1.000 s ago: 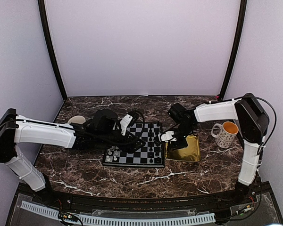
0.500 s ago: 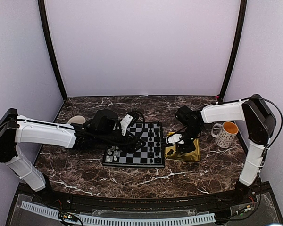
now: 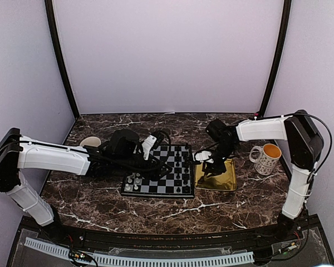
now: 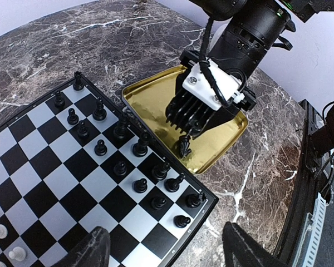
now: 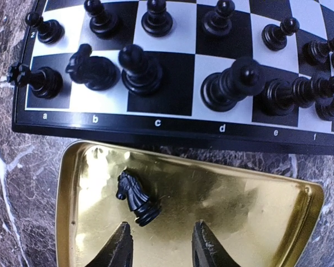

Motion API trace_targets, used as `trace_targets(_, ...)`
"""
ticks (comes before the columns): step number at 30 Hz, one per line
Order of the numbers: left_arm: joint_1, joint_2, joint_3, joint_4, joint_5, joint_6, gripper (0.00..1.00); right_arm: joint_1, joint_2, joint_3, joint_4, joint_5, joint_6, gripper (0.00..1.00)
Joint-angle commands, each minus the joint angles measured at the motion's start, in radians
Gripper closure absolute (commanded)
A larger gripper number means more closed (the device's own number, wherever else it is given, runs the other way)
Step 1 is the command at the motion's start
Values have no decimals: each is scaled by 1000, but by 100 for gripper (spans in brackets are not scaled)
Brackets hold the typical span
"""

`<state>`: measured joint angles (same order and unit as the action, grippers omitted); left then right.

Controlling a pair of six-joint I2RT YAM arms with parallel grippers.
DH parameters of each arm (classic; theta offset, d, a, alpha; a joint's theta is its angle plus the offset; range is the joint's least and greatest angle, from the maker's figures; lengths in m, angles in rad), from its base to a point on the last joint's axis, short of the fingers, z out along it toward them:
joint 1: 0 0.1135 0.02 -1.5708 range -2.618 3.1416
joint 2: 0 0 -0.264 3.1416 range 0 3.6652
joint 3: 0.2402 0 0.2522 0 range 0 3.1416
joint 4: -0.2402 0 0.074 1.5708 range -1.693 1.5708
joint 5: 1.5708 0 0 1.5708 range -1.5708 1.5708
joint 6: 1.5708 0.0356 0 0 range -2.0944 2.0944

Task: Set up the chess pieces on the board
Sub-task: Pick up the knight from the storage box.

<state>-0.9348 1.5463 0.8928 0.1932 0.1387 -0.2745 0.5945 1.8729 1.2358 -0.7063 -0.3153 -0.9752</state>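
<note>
R arm [image 3: 259,129] is holding the right gripper [image 3: 207,167] over gold tray's [image 3: 227,182] left part, just beside the board [image 3: 161,187]. L arm [image 3: 55,158] is lying across board's far-left corner. Black pcs [image 3: 181,168] are standing on its right side, pale pcs [image 3: 134,182] near-left. Mug [image 3: 265,158] is sitting right of tray.

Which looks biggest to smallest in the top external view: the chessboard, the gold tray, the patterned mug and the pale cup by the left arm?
1. chessboard
2. gold tray, though part of it is covered
3. patterned mug
4. pale cup, only partly in view, so its rank against the mug is unsure
</note>
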Motion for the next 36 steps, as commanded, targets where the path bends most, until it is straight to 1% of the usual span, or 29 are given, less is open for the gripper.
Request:
trace_targets(1,-4,-32,-17,21,1,-11,29,7,51,59,-14,-41,-23,63)
trace_targets(6,-4,-35,-16,16,-1,-8,28,15,93,95,-69,-41,-49,63)
trace_targets(13,-3,-27,-16,24,0,-9,28,22,112,84,-101,-38,-70,65)
trace_targets(19,-3,-16,-10,28,6,-9,29,27,105,75,-76,-51,-59,64)
trace_targets(24,-4,-20,-9,23,6,-6,29,34,119,100,-88,-62,-65,64)
trace_targets(32,-3,-26,-12,18,-2,-7,29,42,148,113,-108,-49,-66,67)
trace_targets(36,-3,-27,-10,16,0,-6,29,42,139,91,-114,-18,-71,68)
